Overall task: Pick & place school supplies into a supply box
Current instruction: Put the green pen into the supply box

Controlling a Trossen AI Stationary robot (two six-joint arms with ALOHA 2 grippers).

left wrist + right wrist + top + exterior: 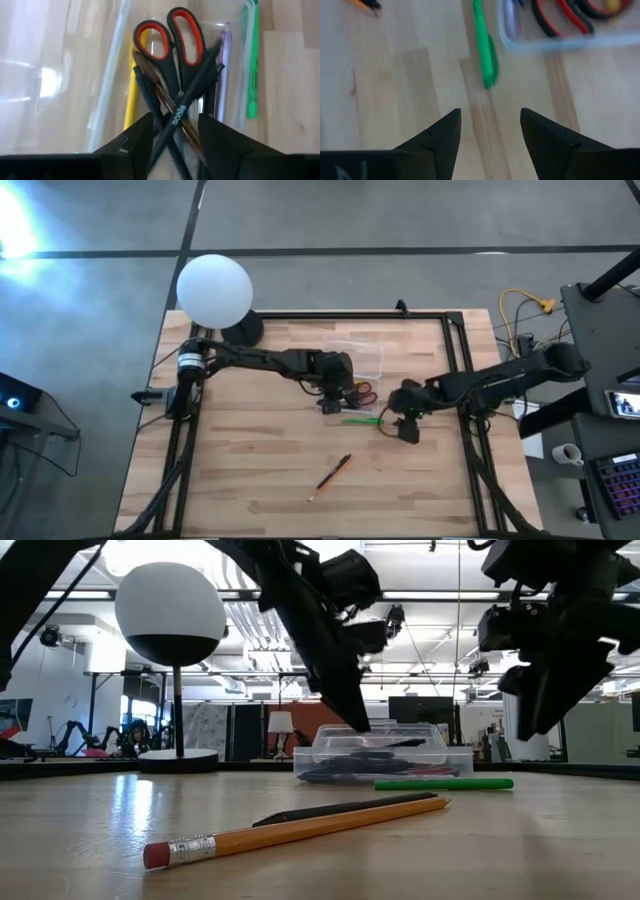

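Observation:
The clear supply box sits mid-table and holds red-handled scissors, a yellow stick, a pale purple pen and dark pens. My left gripper hovers over the box's near end, slanting down, open, with a dark pen's end between its fingers. A green marker lies on the table just outside the box. My right gripper is open above bare wood, close to the marker's right end. An orange pencil and a dark pen lie together nearer the front. My left gripper's fingers stand apart on either side of the dark pen's end, which lies crossed over the other pens in the box. I cannot tell whether a finger touches it.
A white globe lamp stands at the table's far left corner. A black frame rail runs around the tabletop. Bare wood lies open toward the near edge, apart from the pencil and pen there.

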